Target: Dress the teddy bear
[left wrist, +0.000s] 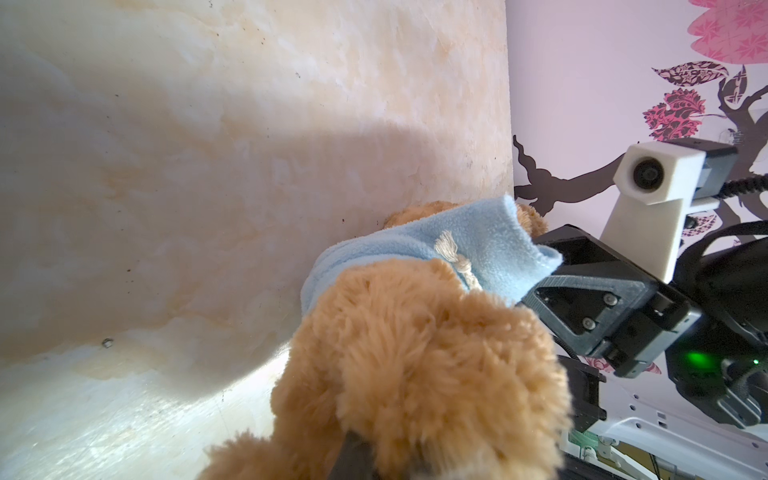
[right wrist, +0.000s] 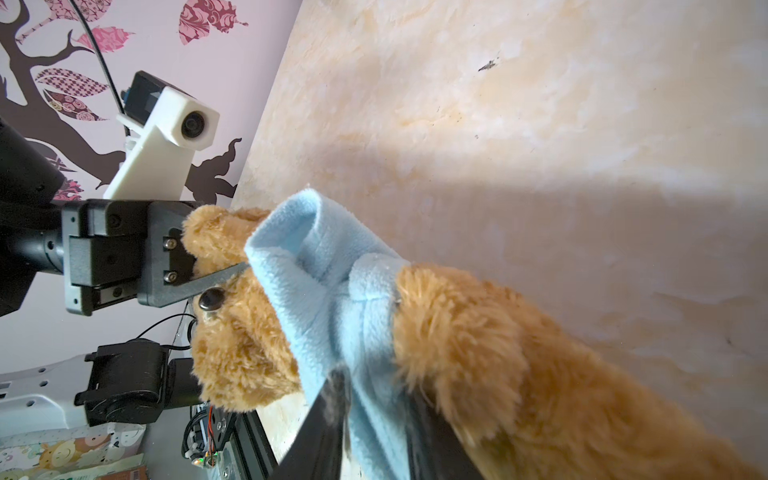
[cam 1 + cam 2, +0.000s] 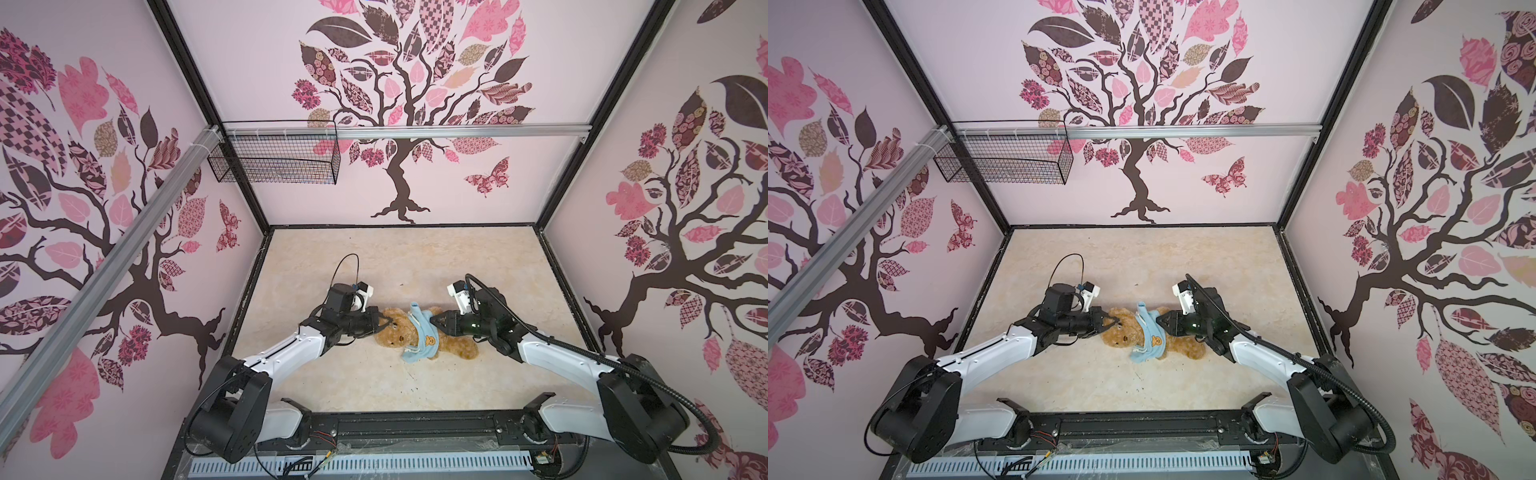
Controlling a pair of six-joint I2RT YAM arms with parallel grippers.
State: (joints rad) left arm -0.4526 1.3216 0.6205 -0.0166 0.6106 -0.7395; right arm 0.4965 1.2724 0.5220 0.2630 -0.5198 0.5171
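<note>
The teddy bear (image 3: 457, 347) lies on the marble-look table (image 3: 415, 266), head to the left and legs to the right in both top views. A light blue shirt (image 3: 426, 338) is bunched round its neck and chest, one sleeve sticking up. My left gripper (image 3: 380, 321) is shut on the bear's ear at the top of the head (image 2: 208, 237); in the left wrist view fur (image 1: 415, 353) hides the jaws. My right gripper (image 3: 432, 322) is part open round the shirt's edge (image 2: 332, 299), blue fleece between its dark fingers (image 2: 324, 415). The same bear (image 3: 1185, 349) and shirt (image 3: 1152, 338) show between both grippers.
A black wire basket (image 3: 274, 158) hangs from the aluminium rail on the back wall, high at the left. Pink patterned walls close in the table on three sides. A black rail (image 3: 415, 428) with both arm bases runs along the front edge.
</note>
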